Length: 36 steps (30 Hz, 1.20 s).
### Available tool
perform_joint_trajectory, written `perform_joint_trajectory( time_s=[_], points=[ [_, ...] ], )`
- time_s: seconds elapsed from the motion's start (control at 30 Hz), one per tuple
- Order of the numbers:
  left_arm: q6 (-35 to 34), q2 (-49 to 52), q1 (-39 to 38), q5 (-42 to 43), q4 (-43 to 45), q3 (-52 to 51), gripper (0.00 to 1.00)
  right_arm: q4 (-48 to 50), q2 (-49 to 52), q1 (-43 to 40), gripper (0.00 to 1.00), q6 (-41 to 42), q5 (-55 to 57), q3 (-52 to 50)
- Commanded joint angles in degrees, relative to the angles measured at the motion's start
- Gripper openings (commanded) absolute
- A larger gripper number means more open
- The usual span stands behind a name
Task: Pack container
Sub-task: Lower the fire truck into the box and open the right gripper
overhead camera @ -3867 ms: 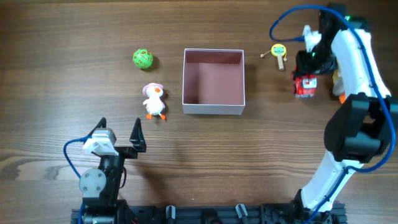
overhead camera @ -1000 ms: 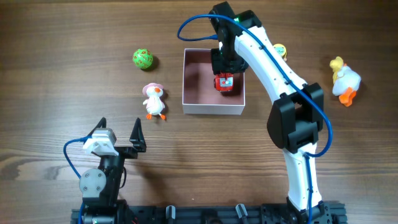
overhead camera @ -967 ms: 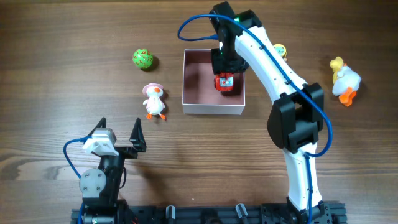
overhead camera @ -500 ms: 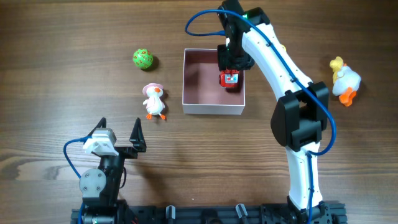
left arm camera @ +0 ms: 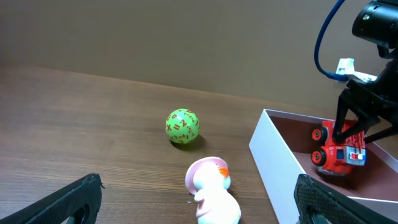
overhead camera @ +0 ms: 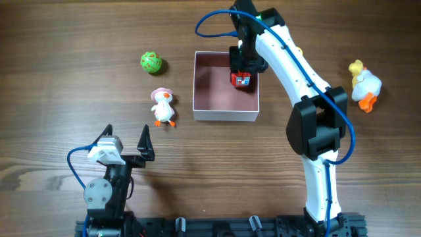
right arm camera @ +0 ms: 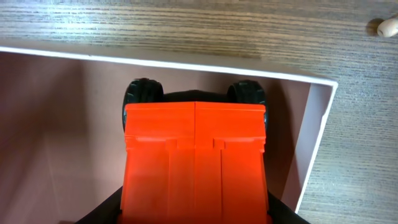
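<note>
The container (overhead camera: pixel 225 116) is a square white box with a dusty-pink inside, at the table's middle. My right gripper (overhead camera: pixel 241 70) is shut on a red toy truck (overhead camera: pixel 241 80) inside the container's far right corner. In the right wrist view the truck (right arm camera: pixel 196 155) fills the space between the dark fingers (right arm camera: pixel 102 211), with the container's white wall (right arm camera: pixel 314 124) just beyond its black wheels. The left wrist view shows the truck (left arm camera: pixel 339 152) low inside the container (left arm camera: pixel 273 162). My left gripper (overhead camera: pixel 125 146) stands open near the front left, holding nothing.
A white duck with a pink hat (overhead camera: pixel 162 106) and a green ball (overhead camera: pixel 150 62) lie left of the container. A yellow duck (overhead camera: pixel 364 84) lies at the far right. A small yellow toy (overhead camera: pixel 296 51) peeks from behind the right arm.
The right gripper has carried the truck from the table right of the container into the container. The left arm and the other toys have not moved.
</note>
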Motion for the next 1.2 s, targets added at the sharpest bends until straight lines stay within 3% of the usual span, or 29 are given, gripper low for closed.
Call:
perform_joint_trajectory(
  time_s=[0.0,0.63,0.77,1.17],
  points=[
    [1.1,-0.4,0.4,-0.1,-0.4,-0.2,1.0,0.3,1.0,0.2,0.5,0.0,1.4,0.2],
    [1.1,-0.4,0.4,-0.1,-0.4,-0.2,1.0,-0.5,3.2,-0.1,0.51,0.4,1.4,0.1],
    [1.1,-0.4,0.4,-0.1,-0.4,-0.2,1.0,0.2,3.2,-0.2,0.63,0.2,1.5,0.1],
    [1.1,-0.4,0.4,-0.1,-0.4,-0.2,1.0,0.3,3.2,-0.2,0.64,-0.1,-0.3,0.2]
  ],
)
